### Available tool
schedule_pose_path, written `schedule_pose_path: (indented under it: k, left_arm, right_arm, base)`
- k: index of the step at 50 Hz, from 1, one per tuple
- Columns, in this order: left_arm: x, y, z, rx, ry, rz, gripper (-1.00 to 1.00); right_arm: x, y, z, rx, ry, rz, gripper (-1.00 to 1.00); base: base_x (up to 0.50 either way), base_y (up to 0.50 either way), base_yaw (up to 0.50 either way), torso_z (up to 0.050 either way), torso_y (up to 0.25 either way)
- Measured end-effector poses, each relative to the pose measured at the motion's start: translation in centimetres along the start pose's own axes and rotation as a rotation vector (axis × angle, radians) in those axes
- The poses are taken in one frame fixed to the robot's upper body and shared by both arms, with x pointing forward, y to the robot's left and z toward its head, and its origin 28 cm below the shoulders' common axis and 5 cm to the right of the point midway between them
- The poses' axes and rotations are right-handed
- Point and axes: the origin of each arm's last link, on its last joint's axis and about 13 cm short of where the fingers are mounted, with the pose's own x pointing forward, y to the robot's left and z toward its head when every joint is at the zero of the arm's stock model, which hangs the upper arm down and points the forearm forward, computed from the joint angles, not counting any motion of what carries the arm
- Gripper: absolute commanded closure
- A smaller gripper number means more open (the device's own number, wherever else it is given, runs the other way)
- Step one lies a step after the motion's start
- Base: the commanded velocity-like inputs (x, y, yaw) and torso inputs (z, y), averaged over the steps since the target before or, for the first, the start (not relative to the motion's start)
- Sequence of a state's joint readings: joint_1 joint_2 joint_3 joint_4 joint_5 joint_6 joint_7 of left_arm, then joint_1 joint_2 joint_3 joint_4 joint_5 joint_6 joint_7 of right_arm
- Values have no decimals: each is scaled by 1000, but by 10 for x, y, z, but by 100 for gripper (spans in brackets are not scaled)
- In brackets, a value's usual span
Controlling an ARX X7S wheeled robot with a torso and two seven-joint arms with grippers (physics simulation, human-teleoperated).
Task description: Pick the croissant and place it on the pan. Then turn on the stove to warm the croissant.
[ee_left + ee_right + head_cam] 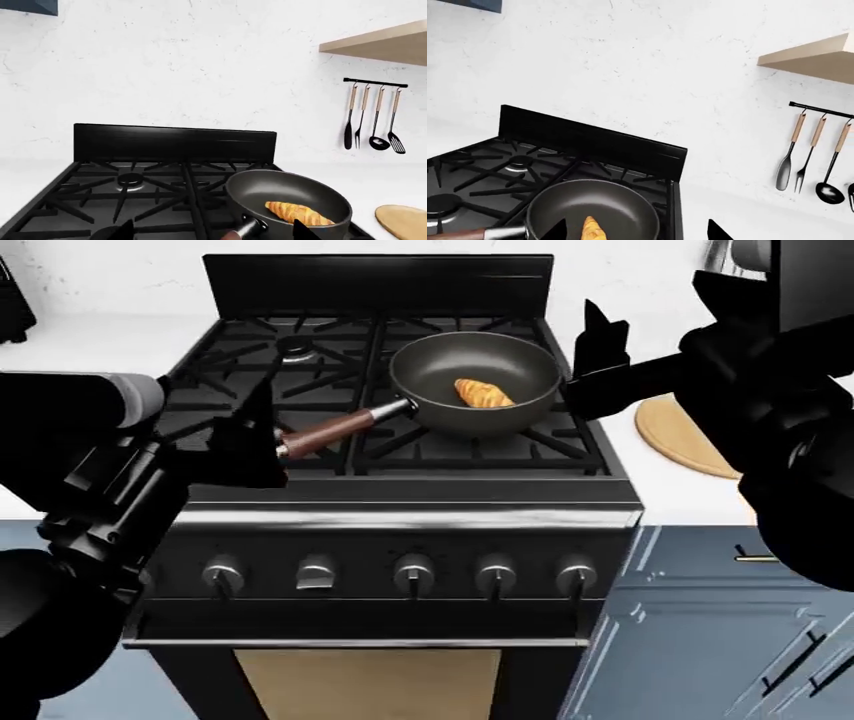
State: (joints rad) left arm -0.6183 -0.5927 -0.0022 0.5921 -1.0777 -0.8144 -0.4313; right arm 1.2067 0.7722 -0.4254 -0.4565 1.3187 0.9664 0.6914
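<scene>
Right pincer [597,340] empty; ridged golden croissant [483,393] in round pan [534,360].

The head camera looks steeply down from in front of the stove [400,490], taking in grates, knobs and oven window. Both wrist cameras sit low near its front edge, facing the far wall, the right one further right. All three share the pan [474,380].
</scene>
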Motion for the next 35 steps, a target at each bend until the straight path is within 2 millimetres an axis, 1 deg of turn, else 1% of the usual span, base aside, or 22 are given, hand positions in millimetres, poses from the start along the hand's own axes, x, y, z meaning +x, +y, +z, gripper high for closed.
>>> schedule_pose_path:
  k: [7, 21, 32, 35]
  left_arm:
    - [0, -1, 0, 2, 0, -3, -100]
    - [0, -2, -1, -3, -5, -2, -100]
    - [-2, -3, -1, -29, -57, -39, -100]
    - [-3, -3, -1, -28, -57, -43, -100]
  right_arm:
    - [0, 0, 1, -5, -7, 1, -100]
    - [-1, 0, 2, -3, -17, 1, -100]
    - [-2, -1, 2, -1, -24, -5, -100]
    - [-2, -1, 2, 0, -27, -6, -100]
  base:
    - [-500, 84, 0, 0, 0]
    - [-2, 0, 0, 0, 0]
    - [0, 0, 0, 0, 0]
    - [0, 0, 0, -27, 0]
